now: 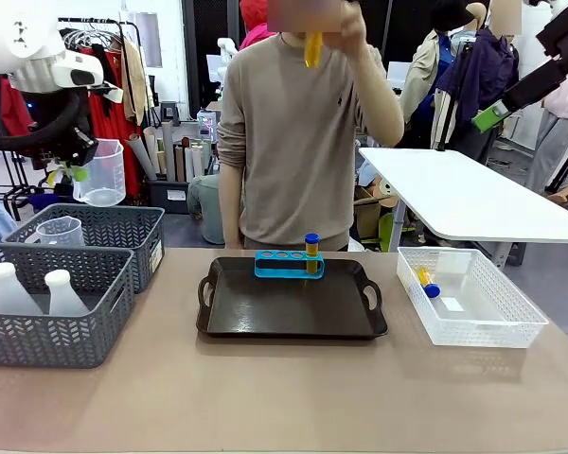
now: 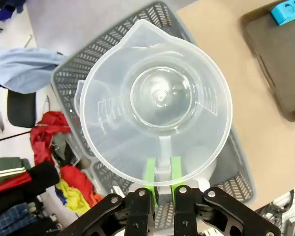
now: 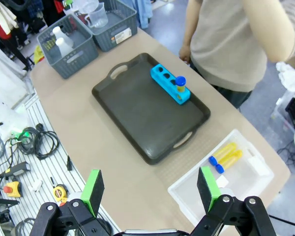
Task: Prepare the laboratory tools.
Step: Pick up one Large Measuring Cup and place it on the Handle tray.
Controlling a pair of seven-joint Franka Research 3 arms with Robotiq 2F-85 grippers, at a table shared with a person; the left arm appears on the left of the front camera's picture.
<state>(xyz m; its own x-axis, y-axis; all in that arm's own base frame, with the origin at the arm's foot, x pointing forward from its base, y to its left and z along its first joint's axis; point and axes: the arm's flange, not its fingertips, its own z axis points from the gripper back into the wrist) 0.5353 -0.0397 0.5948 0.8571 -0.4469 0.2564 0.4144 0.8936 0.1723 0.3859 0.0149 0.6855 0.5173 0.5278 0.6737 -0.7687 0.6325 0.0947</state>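
My left claw clamped on beaker handle, grey basket directly beneath; right claw spread wide, empty, high to the right of tray. One tube racked; two tubes under right claw in white basket; flasks untouched. I judge early stage; tray floor bare, rims low, approach room ample.

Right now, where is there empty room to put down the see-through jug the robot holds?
For the clear plastic jug: the black tray is bare in front of the blue tube rack. The brown table nearer the robot is bare. The grey baskets at left are crowded.
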